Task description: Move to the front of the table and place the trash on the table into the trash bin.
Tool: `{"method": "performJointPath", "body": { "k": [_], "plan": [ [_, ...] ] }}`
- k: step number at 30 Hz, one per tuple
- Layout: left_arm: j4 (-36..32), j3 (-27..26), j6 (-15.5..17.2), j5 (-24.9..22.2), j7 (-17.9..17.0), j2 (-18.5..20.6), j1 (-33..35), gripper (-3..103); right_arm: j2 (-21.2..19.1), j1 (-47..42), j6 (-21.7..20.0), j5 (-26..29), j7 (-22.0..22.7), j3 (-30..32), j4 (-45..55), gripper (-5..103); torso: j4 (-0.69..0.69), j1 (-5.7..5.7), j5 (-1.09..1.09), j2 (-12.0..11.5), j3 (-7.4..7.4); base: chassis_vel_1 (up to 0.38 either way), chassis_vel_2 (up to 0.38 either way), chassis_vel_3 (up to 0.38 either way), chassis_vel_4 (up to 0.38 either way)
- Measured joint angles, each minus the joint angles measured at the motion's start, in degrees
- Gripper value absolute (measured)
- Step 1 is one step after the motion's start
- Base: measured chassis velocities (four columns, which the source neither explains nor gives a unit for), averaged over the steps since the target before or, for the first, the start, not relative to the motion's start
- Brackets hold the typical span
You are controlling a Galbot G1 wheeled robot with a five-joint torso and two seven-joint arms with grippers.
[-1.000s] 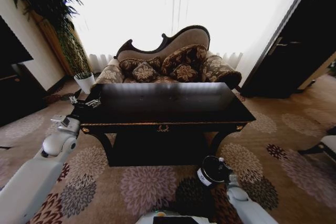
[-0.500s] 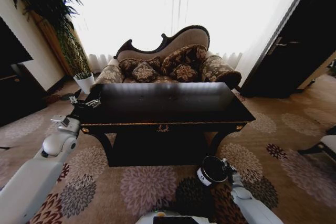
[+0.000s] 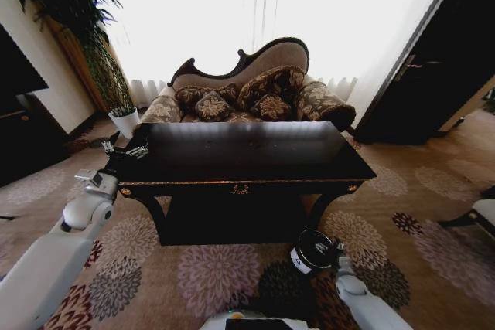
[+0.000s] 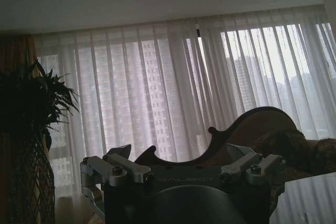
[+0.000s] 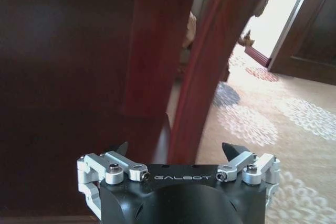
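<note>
We see the table (image 3: 247, 156) straight ahead, its glossy black top bare of any trash we can make out. The trash bin (image 3: 311, 251) stands on the patterned carpet (image 3: 213, 272) just in front of the table's right leg (image 5: 205, 72). The right gripper (image 3: 331, 248) hangs low, just beside the bin, with its fingers (image 5: 234, 150) spread apart and nothing between them. The left gripper (image 3: 128, 147) sits at the table's left end, also spread wide and empty. Behind the table is a sofa (image 3: 247, 86), with a potted plant (image 3: 85, 36) to the left.
</note>
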Motion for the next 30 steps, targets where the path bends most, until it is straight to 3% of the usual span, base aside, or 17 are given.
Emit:
{"method": "performJointPath", "body": {
  "k": [4, 9, 18, 25, 30],
  "plan": [
    [0.0, 0.0, 0.0, 0.0, 0.0, 0.0, 0.0, 100, 1.38, -5.64, -0.26, -0.13, 0.19, 3.26, 8.49, 100, -0.02, 0.0, 0.01, 0.0, 0.0, 0.0, 0.0, 0.0, 0.0],
    [0.0, 0.0, 0.0, 0.0, 0.0, 0.0, 0.0, 100, 5.8, -15.78, -3.26, 0.79, 2.37, 9.06, 26.61, 100, 0.0, -0.01, -0.01, 0.01, -0.01, 0.0, 0.0, 0.0, 0.0],
    [0.0, 0.0, -0.01, 0.0, 0.0, 0.0, 0.0, 100, 10.03, -28.15, -3.81, 1.16, 2.78, 15.21, 48.52, 100, -0.02, -0.01, -0.01, 0.01, -0.01, 0.0, 0.0, 0.0, 0.0],
    [0.0, 0.0, 0.0, 0.0, 0.0, 0.0, 0.0, 100, 10.8, -32.99, -4.18, 2.42, 3.07, 20.47, 58.69, 100, -0.02, -0.01, 0.0, 0.01, 0.0, 0.0, 0.0, 0.0, 0.0],
    [0.0, 0.0, 0.0, 0.0, 0.0, 0.0, 0.0, 100, 9.02, -33.74, -6.01, 7.0, 3.1, 24.23, 66.16, 100, -0.02, -0.01, 0.0, 0.01, 0.0, 0.0, 0.0, 0.0, 0.0]
  ]
}}
